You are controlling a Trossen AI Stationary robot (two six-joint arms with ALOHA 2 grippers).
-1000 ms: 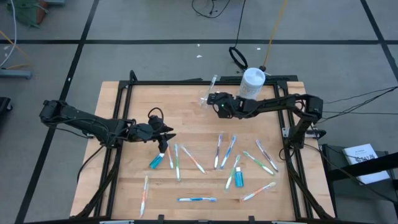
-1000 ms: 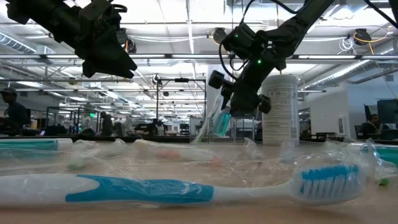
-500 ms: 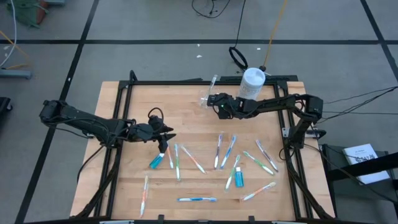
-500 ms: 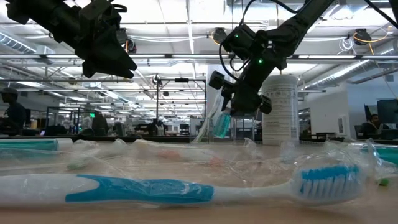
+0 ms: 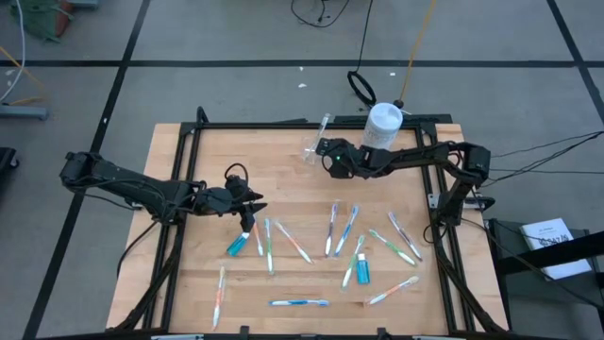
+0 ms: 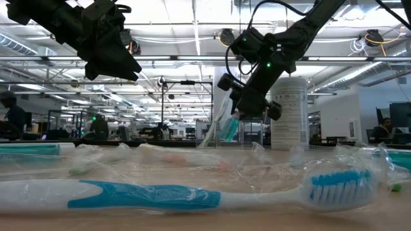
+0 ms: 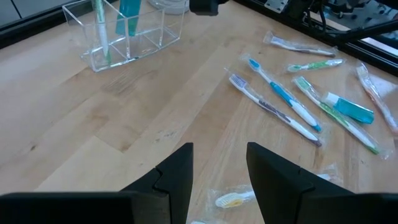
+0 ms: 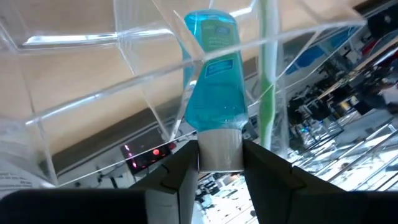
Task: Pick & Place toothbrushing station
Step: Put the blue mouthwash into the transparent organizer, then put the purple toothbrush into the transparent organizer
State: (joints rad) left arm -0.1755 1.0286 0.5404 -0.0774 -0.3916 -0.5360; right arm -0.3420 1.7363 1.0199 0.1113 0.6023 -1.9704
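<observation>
Right end effector [image 8: 217, 163] has crept toward twelve o'clock, clamped on the blue toothpaste tube [image 8: 214, 81] now inside the clear plastic holder [image 5: 312, 148]; release looks near. Left end effector [image 7: 219, 171] waits, parted and empty, above the bench [image 5: 283, 198].

A blue toothpaste tube [image 8: 214, 78] with a silver-grey cap is showing between dark fingers [image 8: 174, 177], beside a green-handled toothbrush [image 8: 268, 74] in the see-through clear holder [image 7: 127, 34]. The table [image 5: 283, 161] is showing pale wood grain inside a black frame. Nearby, the bottle [image 5: 383, 125] is looking white. A white toothbrush with a teal-blue handle stripe and blue bristles [image 6: 192, 194] is lying in the foreground.
</observation>
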